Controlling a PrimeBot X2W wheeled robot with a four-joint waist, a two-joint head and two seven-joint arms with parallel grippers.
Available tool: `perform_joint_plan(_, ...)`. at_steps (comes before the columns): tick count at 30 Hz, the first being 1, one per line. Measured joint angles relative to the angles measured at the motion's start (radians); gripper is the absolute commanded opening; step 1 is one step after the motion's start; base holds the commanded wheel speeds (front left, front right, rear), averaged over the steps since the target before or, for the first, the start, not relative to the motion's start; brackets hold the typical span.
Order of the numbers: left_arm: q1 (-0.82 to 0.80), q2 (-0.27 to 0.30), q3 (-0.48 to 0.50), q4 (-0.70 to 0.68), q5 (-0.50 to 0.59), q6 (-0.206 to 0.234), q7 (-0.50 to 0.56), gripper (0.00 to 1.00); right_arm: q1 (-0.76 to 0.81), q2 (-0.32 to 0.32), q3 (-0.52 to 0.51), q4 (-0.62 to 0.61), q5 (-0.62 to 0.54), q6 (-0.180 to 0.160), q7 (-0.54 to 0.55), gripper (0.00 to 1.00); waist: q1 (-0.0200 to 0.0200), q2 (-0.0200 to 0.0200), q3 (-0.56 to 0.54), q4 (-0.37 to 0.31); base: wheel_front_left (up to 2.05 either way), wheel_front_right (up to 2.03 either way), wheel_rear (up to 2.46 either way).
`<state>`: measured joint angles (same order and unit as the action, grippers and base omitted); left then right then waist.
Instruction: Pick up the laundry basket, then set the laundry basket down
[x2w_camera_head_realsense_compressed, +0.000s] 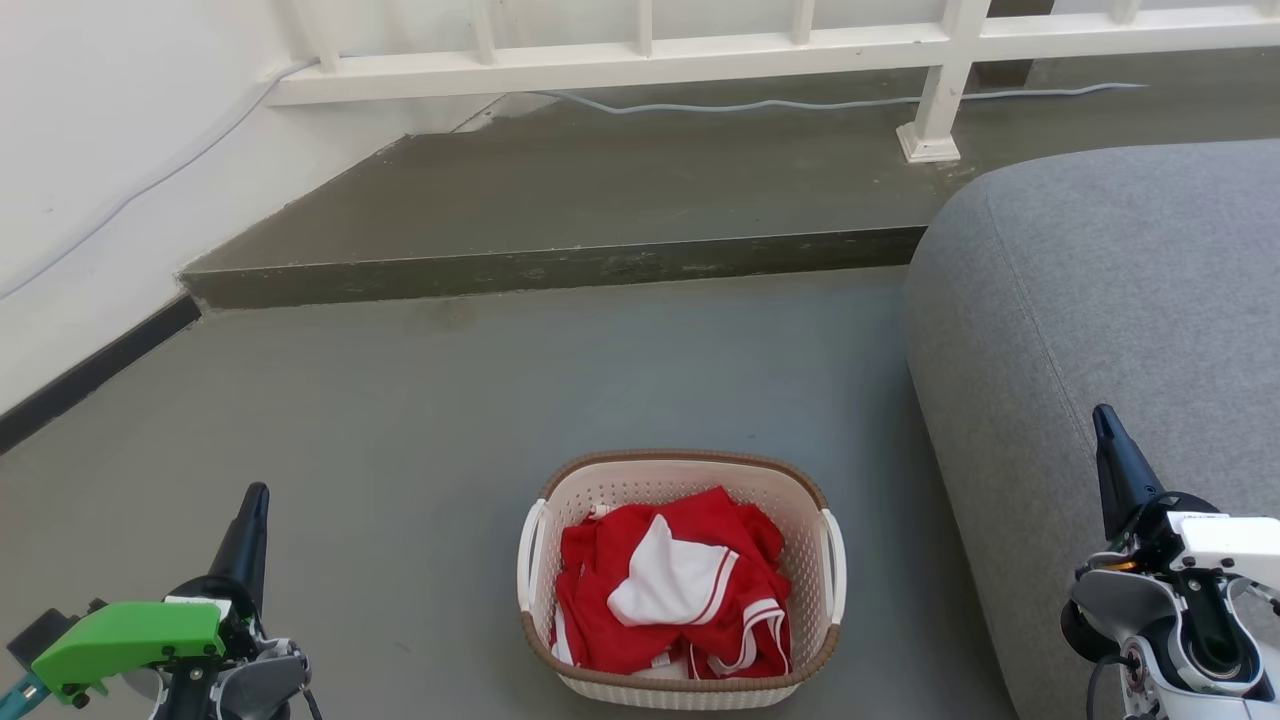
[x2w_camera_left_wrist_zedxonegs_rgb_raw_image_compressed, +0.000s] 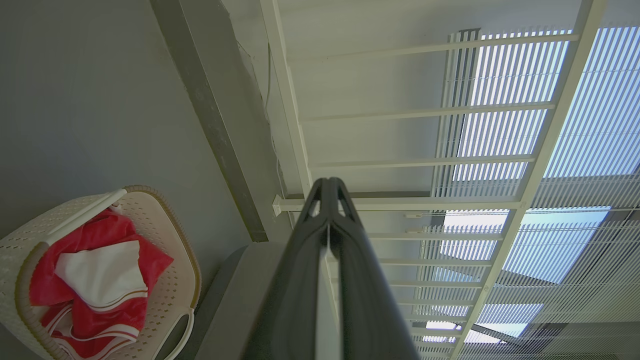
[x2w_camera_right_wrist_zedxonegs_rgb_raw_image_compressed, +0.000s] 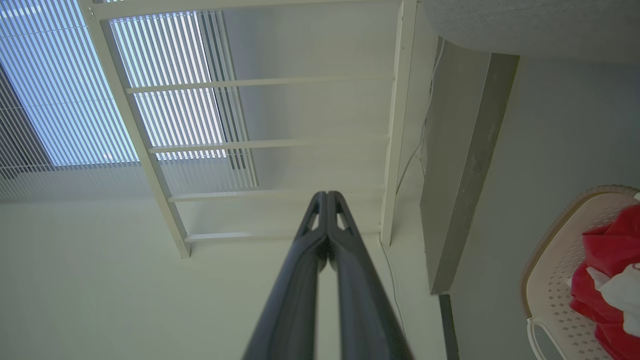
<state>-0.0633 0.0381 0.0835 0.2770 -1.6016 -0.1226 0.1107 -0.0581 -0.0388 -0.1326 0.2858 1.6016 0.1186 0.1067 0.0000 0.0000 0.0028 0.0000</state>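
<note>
Grey floor (x2w_camera_head_realsense_compressed: 400, 420), smooth, takes up most of the head view. White wall (x2w_camera_head_realsense_compressed: 100, 120) along the left, with a dark skirting strip at its foot.

Large grey upholstered seat (x2w_camera_head_realsense_compressed: 1120, 320) on the right, rounded edge, standing on the floor.

Raised concrete step (x2w_camera_head_realsense_compressed: 620, 190) across the back. A white railing (x2w_camera_head_realsense_compressed: 640, 60) runs above it, with one post footed on the step.

Laundry basket (x2w_camera_head_realsense_compressed: 620, 490) sits on the floor at lower centre, just left of the seat and apart from it. Cream perforated walls, brown woven-look rim, a white handle on each short side. It stands upright, between the two arms and touched by neither. It also shows at the lower left of the left wrist view (x2w_camera_left_wrist_zedxonegs_rgb_raw_image_compressed: 165, 235) and the lower right of the right wrist view (x2w_camera_right_wrist_zedxonegs_rgb_raw_image_compressed: 555, 280).

Red garment with white trim (x2w_camera_head_realsense_compressed: 680, 590) lies crumpled inside the basket, covering most of the bottom.

Left end effector (x2w_camera_head_realsense_compressed: 258, 492) at lower left, over bare floor, well apart from the basket. Its wrist view (x2w_camera_left_wrist_zedxonegs_rgb_raw_image_compressed: 329, 181) shows the fingers pressed together at the tips, gripping nothing.

Right end effector (x2w_camera_head_realsense_compressed: 1103, 415) at lower right, in front of the seat. Its fingers (x2w_camera_right_wrist_zedxonegs_rgb_raw_image_compressed: 327, 194) are likewise closed tip to tip and empty.

Thin pale cable (x2w_camera_head_realsense_compressed: 800, 103) trails along the step below the railing.
</note>
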Motion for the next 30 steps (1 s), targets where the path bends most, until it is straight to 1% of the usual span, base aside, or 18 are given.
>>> perform_joint_plan(30,0.000,0.000,0.000,0.000,0.000,0.000,0.000,0.00,0.000,0.000,0.000,-0.002,0.000,0.000,0.000,0.00,0.0000,0.0000,0.000,0.000,0.00,0.00,0.00)
